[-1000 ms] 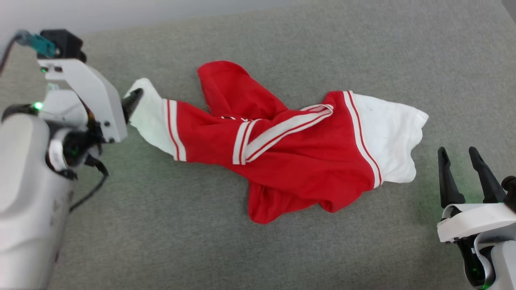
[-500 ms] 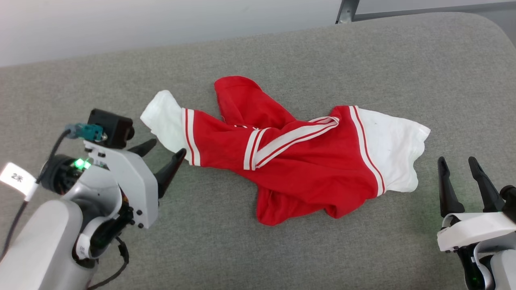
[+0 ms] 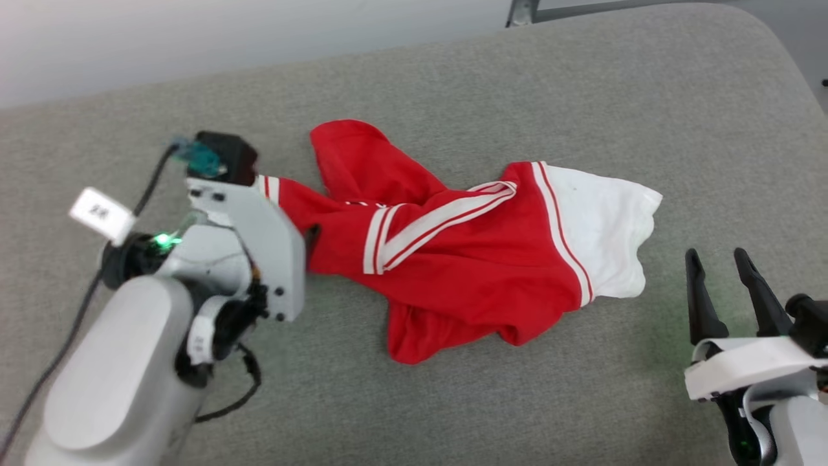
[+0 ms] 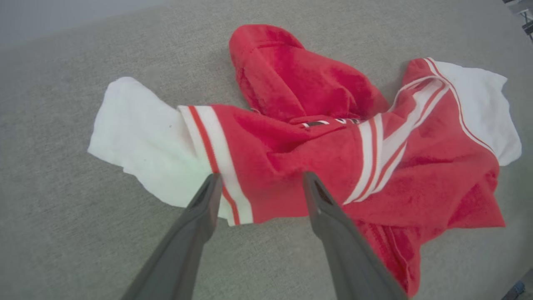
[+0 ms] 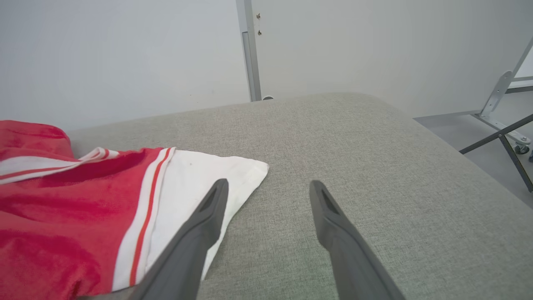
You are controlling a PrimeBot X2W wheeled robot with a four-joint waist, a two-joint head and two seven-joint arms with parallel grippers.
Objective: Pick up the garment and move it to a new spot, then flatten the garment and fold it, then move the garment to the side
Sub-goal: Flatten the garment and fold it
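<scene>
The left arm's rounded pale-grey forearm (image 3: 110,382) ends in a white angular wrist bracket (image 3: 265,239) dotted with dark screws. A black camera box (image 3: 229,155) with a teal plug (image 3: 200,158) tops it; a black cable (image 3: 58,353) carries a white paper tag (image 3: 101,213). A green light (image 3: 162,241) glows. The right gripper (image 3: 716,255) has two long dark tapered fingers (image 3: 700,304) on a white curved mount (image 3: 744,369).

And here's the garment (image 3: 466,272), a red jersey T-shirt, lying crumpled and twisted across the grey padded surface (image 3: 582,97). One white sleeve end (image 3: 605,236) spreads flat out to the right, the other (image 4: 137,154) to the left, each edged in red-white stripes. A striped band (image 3: 440,220) cuts diagonally over the bunched red middle, and a red fold (image 3: 362,162) humps up on the far side.
</scene>
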